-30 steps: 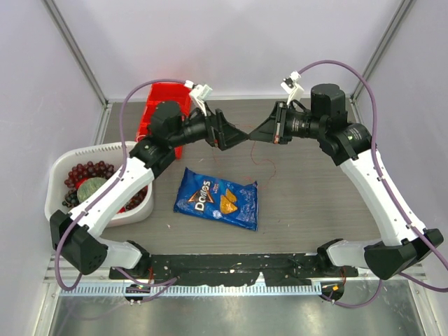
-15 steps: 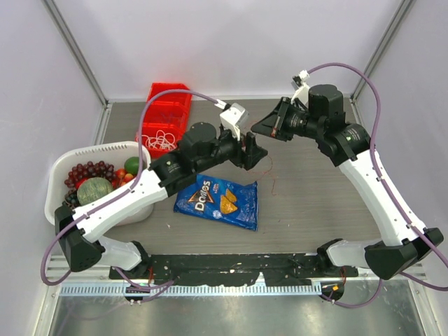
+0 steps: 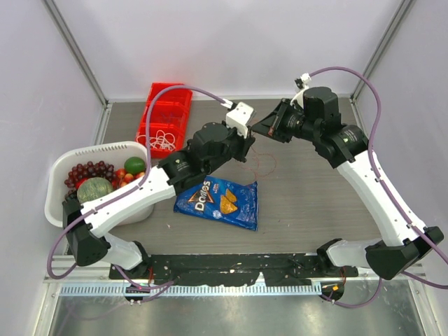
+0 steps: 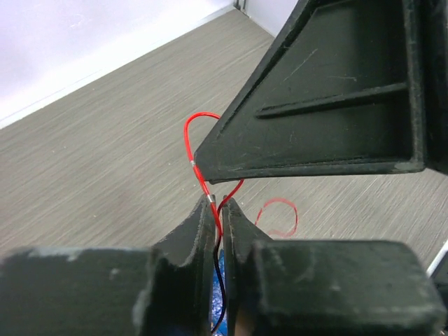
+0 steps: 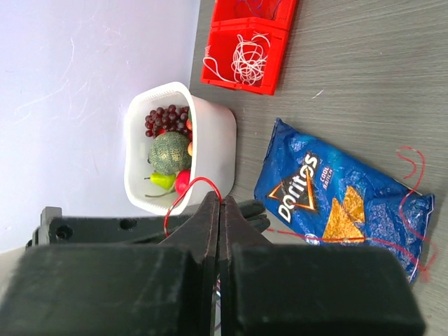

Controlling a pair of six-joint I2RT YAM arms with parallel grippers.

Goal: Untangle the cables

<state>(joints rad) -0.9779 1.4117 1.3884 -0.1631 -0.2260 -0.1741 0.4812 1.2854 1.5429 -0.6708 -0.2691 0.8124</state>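
Thin curly red cable (image 4: 204, 183) pinched by left gripper (image 4: 217, 207), right gripper (image 5: 220, 202)

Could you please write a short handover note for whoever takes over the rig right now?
Left tool: shut on the red cable, held above the table.
Right tool: shut on the same red cable, its tip right next to the left tool's.
Things: the red cable's slack hangs in loops beside the chip bag. The white cables lie coiled in the red bin.
Done: both tools have the red cable pinched.
Left: draw its loops apart, then deal with the white cables.
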